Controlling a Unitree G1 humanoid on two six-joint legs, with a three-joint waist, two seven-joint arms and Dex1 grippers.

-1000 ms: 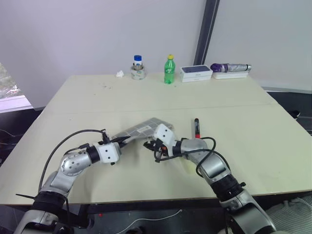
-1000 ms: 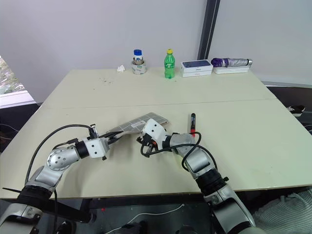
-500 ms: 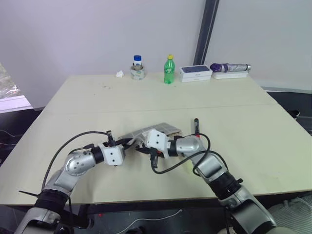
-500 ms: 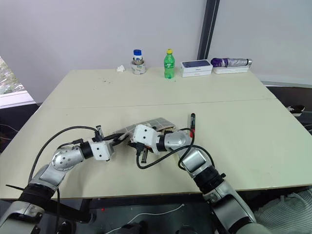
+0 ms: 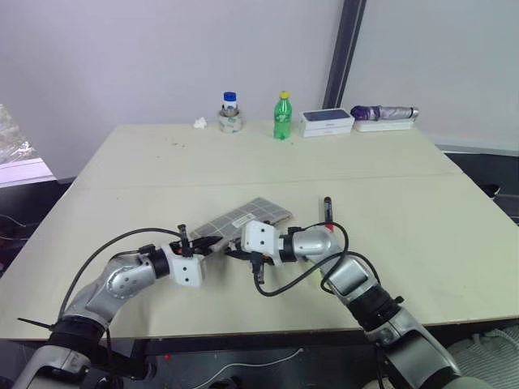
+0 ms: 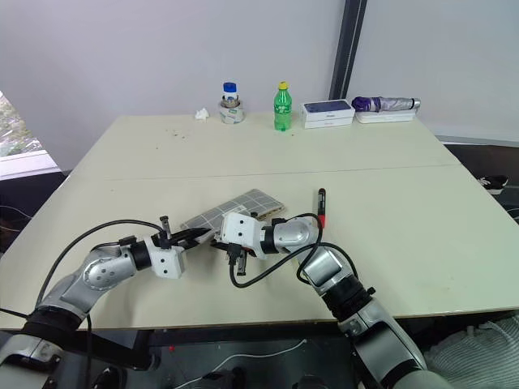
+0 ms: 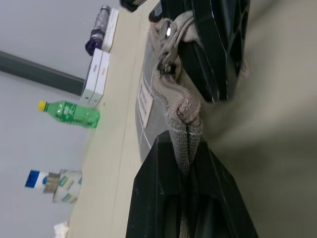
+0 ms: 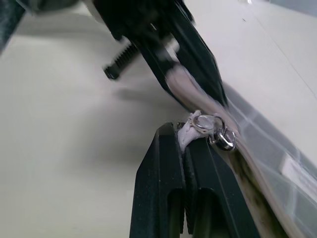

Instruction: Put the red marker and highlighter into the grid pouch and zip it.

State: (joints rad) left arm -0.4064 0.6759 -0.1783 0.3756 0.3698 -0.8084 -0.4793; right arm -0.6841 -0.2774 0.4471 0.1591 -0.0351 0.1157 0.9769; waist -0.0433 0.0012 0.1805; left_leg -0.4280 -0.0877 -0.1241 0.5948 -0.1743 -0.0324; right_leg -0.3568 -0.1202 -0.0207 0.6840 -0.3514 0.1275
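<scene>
The grid pouch (image 5: pixel 243 220) lies on the pale bench (image 5: pixel 389 170) near its front middle, its far end flat on the surface and its near corner lifted between the two arms. The left pincer (image 5: pixel 212 242) is clamped on that corner; in the left wrist view its black fingers (image 7: pixel 163 198) pinch a fold of the grey fabric. The right pincer (image 5: pixel 236 252) meets it from the other side, closed on the small pale pull tab at the metal zipper ring (image 8: pixel 214 130), so the two pincers sit almost tip to tip at the pouch's zipper edge. The red marker (image 5: pixel 328 212) lies loose on the bench just beyond the wrist end of the right forearm, outside the pouch. Whether the highlighter is inside the pouch cannot be told. Along the far edge stand a small jar with a blue cap (image 5: pixel 230 113), a green bottle (image 5: pixel 281 116), a white box (image 5: pixel 326 121) and a folded purple umbrella (image 5: pixel 381 113).
</scene>
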